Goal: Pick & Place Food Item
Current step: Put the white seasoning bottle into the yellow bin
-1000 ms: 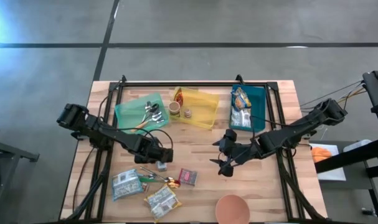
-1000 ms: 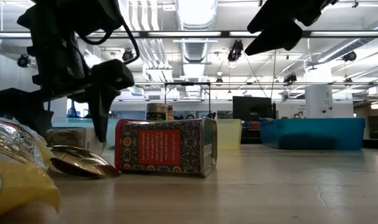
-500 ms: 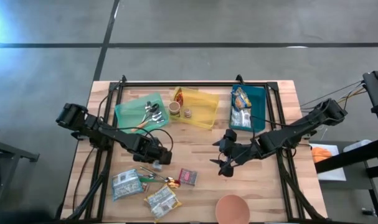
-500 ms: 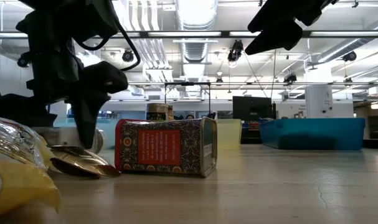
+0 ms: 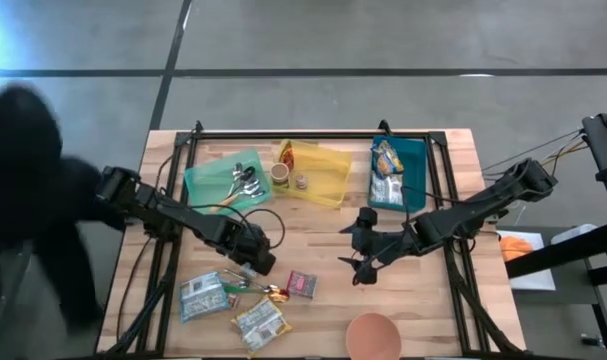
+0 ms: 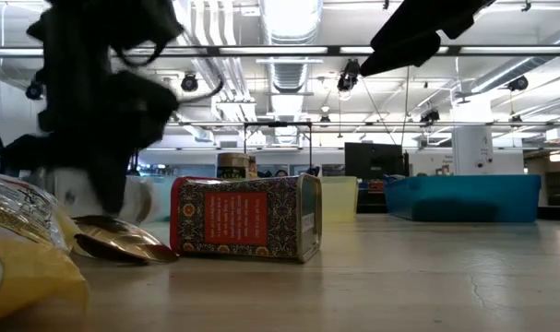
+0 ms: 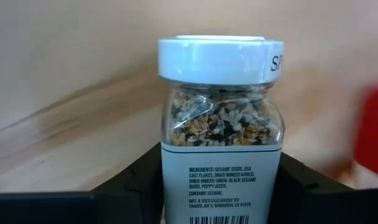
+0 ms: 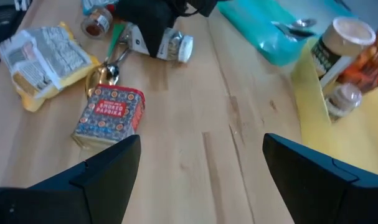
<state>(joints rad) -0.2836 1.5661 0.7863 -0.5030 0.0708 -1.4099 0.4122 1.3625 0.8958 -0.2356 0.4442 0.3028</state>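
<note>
A clear seasoning jar (image 7: pixel 220 134) with a white lid and a white label lies on its side on the wooden table (image 5: pixel 313 230), left of centre. My left gripper (image 5: pixel 255 262) stands over it, pointing steeply down, shut on the jar. In the high view the gripper hides most of the jar. Right of centre, my right gripper (image 5: pixel 361 268) hangs open above the table, holding nothing. The right wrist view shows the jar (image 8: pixel 176 46) under the left gripper. My left gripper pinches the jar's labelled body (image 7: pixel 176 186), the half away from the lid, between its two fingers. One finger is on each side. They come from above, pointing steeply down, and lie across the jar. The jar lies on the table with its lid (image 7: pixel 220 59) clear of the fingers.
A red tin (image 5: pixel 301 285), a spoon (image 5: pixel 273 292) and two snack packets (image 5: pixel 203 297) (image 5: pixel 261 322) lie near the jar. A pink bowl (image 5: pixel 373 337) sits at the near edge. Green (image 5: pixel 226 180), yellow (image 5: pixel 318 172) and teal (image 5: pixel 396 173) trays line the far side. A person's dark shape (image 5: pixel 28 200) is at the left.
My left gripper has rolled about its own axis over the jar without shifting, and its fingers have closed in onto the jar's sides. The jar stays on the table. A person's dark, blurred shape has come in at the table's left.
</note>
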